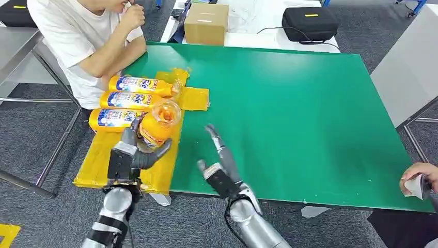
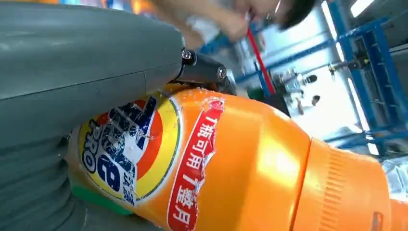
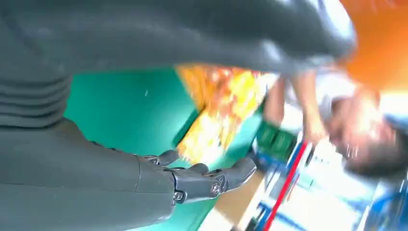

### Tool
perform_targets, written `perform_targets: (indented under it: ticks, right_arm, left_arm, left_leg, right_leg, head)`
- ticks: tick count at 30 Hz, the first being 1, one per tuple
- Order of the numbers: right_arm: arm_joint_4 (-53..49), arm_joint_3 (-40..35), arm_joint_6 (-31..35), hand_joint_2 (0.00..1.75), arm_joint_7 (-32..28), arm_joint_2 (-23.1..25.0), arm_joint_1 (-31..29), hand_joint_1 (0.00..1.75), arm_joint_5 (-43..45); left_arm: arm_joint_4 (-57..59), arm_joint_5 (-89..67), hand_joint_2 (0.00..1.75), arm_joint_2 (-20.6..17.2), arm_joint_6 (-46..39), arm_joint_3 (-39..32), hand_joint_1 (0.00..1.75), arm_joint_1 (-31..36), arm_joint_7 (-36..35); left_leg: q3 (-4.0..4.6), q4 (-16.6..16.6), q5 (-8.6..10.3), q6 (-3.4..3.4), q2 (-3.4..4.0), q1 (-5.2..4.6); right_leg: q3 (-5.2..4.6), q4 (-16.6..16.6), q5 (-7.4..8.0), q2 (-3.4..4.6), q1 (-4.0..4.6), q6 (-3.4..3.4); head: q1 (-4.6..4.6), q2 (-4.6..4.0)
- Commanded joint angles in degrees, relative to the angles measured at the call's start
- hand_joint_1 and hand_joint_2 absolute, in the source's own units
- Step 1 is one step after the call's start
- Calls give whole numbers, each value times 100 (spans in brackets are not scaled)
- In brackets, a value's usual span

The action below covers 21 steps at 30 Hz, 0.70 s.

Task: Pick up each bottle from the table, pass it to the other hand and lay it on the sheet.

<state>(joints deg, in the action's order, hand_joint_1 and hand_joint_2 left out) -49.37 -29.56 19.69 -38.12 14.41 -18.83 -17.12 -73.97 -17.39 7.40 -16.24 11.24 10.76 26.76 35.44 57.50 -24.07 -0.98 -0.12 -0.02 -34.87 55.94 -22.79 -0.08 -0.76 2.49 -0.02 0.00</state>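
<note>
Orange bottle (image 1: 156,125): held in the left hand (image 1: 135,150) above the yellow sheet (image 1: 103,160), tilted with its cap end toward the camera; in the left wrist view the printed label (image 2: 130,149) and ribbed cap (image 2: 344,192) lie just beyond the grey thumb.
Left hand: fingers wrapped around the bottle's body from below and the side, thumb across the label; the silver forearm rises from the table's near left corner.
Right hand (image 1: 217,160): holds nothing, fingers spread and stretched forward over the green table (image 1: 289,113) near its front edge, just right of the sheet; the right wrist view shows its dark fingers (image 3: 207,180) extended and apart.
Laid bottles (image 1: 131,98): three orange bottles lie side by side on the sheet's far part, caps toward the table's middle, touching one another; the held bottle hangs just in front of the nearest.
Sheet: covers the table's left edge, overhanging the near left corner.
Person (image 1: 88,41): seated at the far left corner, white shirt, one arm beside the laid bottles.
Another person's hand (image 1: 419,178): at the near right corner.
Cardboard box (image 1: 206,24): beyond the far edge.
</note>
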Motion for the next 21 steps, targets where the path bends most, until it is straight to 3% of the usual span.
perform_targets:
  ticks: [1,4,6,10,20,21]
  right_arm:
    - [-216,790,-48,0,-115,-163,270,0,44]
    - [-384,808,-200,0,-87,-137,378,0,1]
    - [-523,817,-268,0,-42,-130,435,0,-8]
    - [-946,959,-440,0,-16,-125,653,0,72]
    - [-856,1091,-678,0,-94,-95,584,0,137]
    - [-838,1091,-713,0,-140,-64,546,0,148]
  left_arm:
    - [1510,-1279,175,-584,-265,-341,175,749,-451]
    - [2130,-2519,175,-920,-292,-114,175,950,-1064]
    - [2244,-2579,175,-927,-247,-265,175,953,-957]
    - [2093,-3421,175,-1082,-59,-262,175,664,-1419]
    - [2178,-3863,175,-1070,263,-253,175,601,-1371]
    - [2347,-3882,175,-991,332,-247,164,719,-1365]
  left_leg:
    - [-21,-9,-3,4,-4,1]
    - [-36,-10,-6,9,-15,2]
    - [-22,-8,-3,7,-4,1]
    - [-33,-4,-13,9,12,4]
    - [-24,-5,-10,6,13,2]
    - [-13,-6,-4,4,9,1]
  right_leg:
    - [20,-5,-4,-3,1,-7]
    - [38,-5,-13,-16,3,-12]
    - [21,-4,-6,-5,1,-8]
    - [27,-1,-12,4,5,-12]
    - [21,-2,-8,6,2,-9]
    - [12,-3,-4,0,1,-7]
  head:
    - [-2,0]
    - [0,0]
    - [0,0]
    - [-2,0]
    - [0,0]
    - [0,0]
